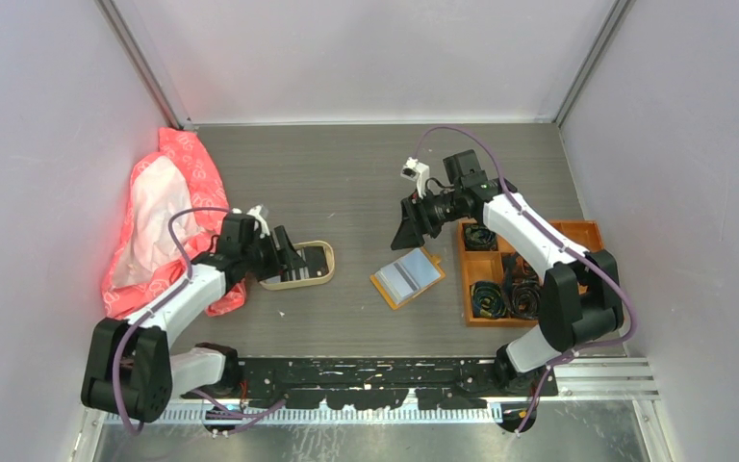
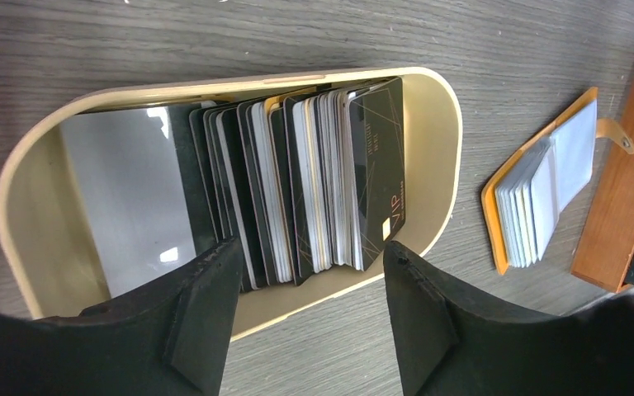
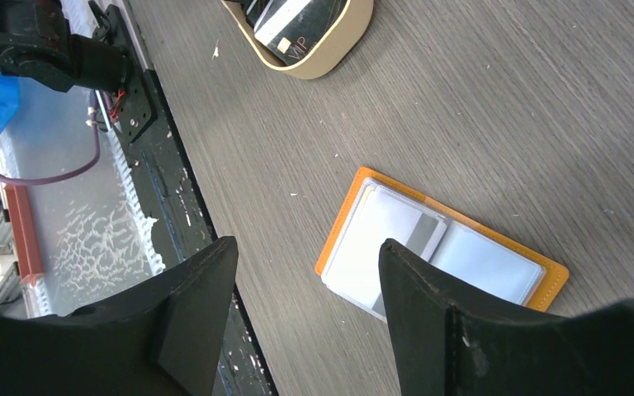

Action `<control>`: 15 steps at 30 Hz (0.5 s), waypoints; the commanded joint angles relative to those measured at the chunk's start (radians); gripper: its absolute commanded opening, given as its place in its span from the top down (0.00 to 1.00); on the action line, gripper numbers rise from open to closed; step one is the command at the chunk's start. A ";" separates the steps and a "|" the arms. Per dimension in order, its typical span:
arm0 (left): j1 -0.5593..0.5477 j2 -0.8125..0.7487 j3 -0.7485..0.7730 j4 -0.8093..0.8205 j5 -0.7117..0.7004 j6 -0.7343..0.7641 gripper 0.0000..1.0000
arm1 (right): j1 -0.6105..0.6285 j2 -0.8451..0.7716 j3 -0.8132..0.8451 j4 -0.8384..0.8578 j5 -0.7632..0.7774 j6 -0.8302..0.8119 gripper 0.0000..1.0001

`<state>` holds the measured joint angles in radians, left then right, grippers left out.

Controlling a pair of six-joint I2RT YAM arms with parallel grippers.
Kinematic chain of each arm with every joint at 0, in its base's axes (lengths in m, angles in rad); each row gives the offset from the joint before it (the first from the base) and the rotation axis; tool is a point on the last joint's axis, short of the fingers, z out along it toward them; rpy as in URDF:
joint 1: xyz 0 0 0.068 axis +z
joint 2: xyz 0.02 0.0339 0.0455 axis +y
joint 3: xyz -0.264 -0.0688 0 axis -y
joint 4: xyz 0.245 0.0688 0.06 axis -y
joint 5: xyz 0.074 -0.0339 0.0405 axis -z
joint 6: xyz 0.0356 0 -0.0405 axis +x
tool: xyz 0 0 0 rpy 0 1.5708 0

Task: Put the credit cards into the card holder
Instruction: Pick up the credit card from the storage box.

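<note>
Jaws spread wide on both sides
The left gripper [image 2: 309, 252] hangs open over the credit cards [image 2: 297, 190], a glossy stack standing on edge in the rounded beige tray [image 2: 442, 124]; the right gripper [image 3: 307, 247], equally apart and empty, hovers above the card holder [image 3: 437, 256] (mustard, leather-like, clear sleeves), lying unfolded on the grey wood-grain table [image 3: 545, 124], well apart from the tray

A grey wood-grain desk [image 1: 346, 173] carries a crumpled red-and-white cloth [image 1: 168, 212] left, a beige oval tray [image 2: 33, 231] centre-left, and an orange wooden box of black coils [image 1: 585, 234] right.
</note>
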<state>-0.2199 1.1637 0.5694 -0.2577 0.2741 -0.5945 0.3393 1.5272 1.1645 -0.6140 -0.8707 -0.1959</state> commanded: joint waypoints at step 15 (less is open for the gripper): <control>0.011 0.087 0.030 0.074 0.039 0.002 0.41 | 0.004 0.017 0.029 -0.006 -0.040 -0.017 0.32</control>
<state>-0.2146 1.2686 0.5671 -0.1722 0.3332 -0.6033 0.3393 1.5517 1.1648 -0.6228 -0.8833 -0.2039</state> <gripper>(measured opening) 0.586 0.679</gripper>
